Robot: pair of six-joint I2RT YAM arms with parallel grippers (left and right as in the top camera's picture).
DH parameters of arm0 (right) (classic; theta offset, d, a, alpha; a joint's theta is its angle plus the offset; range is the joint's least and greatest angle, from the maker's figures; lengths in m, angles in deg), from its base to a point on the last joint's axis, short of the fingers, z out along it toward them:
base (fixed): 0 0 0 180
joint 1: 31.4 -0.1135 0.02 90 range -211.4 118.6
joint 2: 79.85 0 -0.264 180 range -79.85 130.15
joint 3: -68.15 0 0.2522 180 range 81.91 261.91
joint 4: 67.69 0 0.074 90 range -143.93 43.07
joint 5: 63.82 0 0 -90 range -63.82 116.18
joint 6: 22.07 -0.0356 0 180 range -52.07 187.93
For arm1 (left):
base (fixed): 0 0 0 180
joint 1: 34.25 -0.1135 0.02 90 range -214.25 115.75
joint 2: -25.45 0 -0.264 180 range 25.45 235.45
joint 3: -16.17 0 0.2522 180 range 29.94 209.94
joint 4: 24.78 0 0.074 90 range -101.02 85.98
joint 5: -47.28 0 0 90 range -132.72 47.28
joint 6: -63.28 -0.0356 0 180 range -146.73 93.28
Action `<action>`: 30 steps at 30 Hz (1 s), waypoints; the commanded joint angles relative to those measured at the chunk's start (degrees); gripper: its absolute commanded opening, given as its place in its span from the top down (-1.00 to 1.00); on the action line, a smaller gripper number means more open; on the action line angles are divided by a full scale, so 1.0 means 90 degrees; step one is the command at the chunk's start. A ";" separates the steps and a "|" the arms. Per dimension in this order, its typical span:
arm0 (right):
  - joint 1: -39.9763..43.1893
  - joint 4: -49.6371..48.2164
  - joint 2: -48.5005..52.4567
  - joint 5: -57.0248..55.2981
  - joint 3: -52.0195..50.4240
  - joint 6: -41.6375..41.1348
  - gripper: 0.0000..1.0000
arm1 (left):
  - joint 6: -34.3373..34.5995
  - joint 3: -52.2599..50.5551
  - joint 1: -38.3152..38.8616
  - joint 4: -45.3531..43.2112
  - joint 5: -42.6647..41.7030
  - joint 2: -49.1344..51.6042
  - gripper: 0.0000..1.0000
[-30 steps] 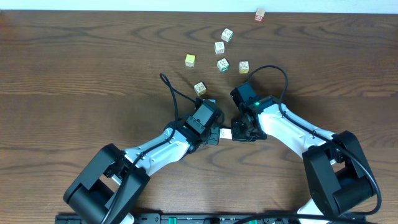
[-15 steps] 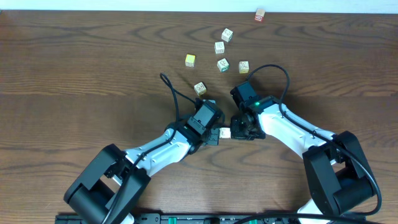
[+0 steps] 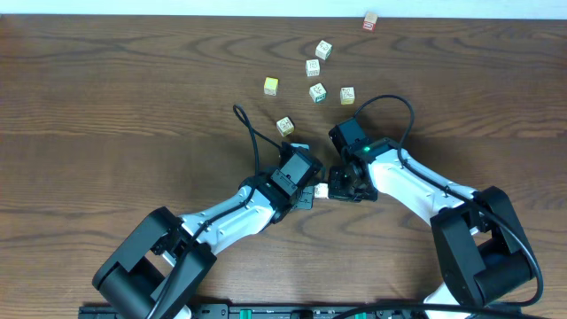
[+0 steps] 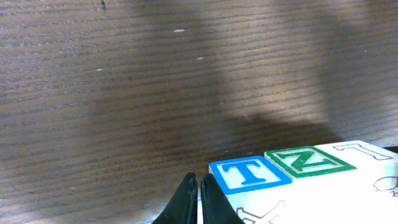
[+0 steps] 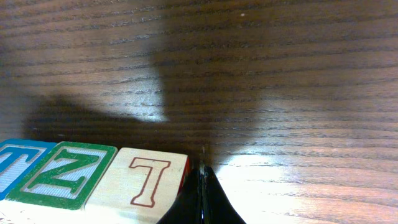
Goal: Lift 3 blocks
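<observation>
Squeeze inward evenly with the left claw (image 3: 308, 194) and right claw (image 3: 337, 189) — both pinched shut, nothing inside — on the ends of the three-block row (image 3: 322, 189) wedged between their tips mid-counter (image 3: 106, 133); rise together, level, to avoid buckling the green-lettered middle block (image 5: 62, 174).

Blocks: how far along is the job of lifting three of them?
Done: three lettered blocks stand in one row, end to end between the shut left gripper and the shut right gripper. In hand: the squeeze from both ends. The shadow on the table lies apart from the row, so it may already be off the wood; I cannot be sure. Left: a clear lift.
</observation>
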State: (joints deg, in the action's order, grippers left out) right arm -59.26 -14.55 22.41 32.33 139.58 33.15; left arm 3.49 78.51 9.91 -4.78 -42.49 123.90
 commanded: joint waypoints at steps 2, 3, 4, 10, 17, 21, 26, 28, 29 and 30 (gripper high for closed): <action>-0.0231 -0.0277 -0.0136 0.1613 0.0131 -0.0036 0.97 | 0.0066 0.0369 0.0393 -0.0340 -0.1076 -0.0262 0.86; -0.0231 -0.0279 -0.0136 0.1622 0.0131 -0.0036 0.98 | 0.0063 0.0369 0.0393 -0.0340 -0.1078 -0.0262 0.86; -0.0231 -0.0282 -0.0136 0.1664 0.0131 -0.0036 0.97 | 0.0061 0.0369 0.0393 -0.0340 -0.1081 -0.0262 0.86; -0.0121 -0.0277 -0.0182 0.1736 0.0134 0.0027 0.98 | 0.0061 0.0369 0.0393 -0.0415 -0.1146 -0.0265 0.86; -0.0066 -0.0185 -0.0595 0.1698 0.0134 0.0136 0.98 | 0.0061 0.0457 0.0393 -0.0415 -0.1146 -0.0274 0.86; -0.0066 -0.0126 -0.0673 0.1681 0.0134 0.0136 0.98 | 0.0061 0.0554 0.0393 -0.0410 -0.1151 -0.0287 0.85; -0.0066 0.0027 -0.0673 0.1681 0.0134 0.0253 0.97 | 0.0058 0.0563 0.0393 -0.0406 -0.1149 -0.0381 0.85; -0.0066 0.0024 -0.0670 0.1683 0.0134 0.0250 0.97 | 0.0058 0.0566 0.0393 -0.0403 -0.1151 -0.0408 0.85; -0.0066 0.0024 -0.0673 0.1683 0.0134 0.0250 0.97 | 0.0058 0.0566 0.0393 -0.0403 -0.1151 -0.0423 0.86; -0.0066 0.0024 -0.0673 0.1683 0.0134 0.0250 0.97 | 0.0058 0.0566 0.0393 -0.0406 -0.1151 -0.0435 0.85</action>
State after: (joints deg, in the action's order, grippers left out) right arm -58.01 -12.45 18.13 32.92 139.23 33.87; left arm 3.47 79.15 10.08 -5.44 -42.71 122.94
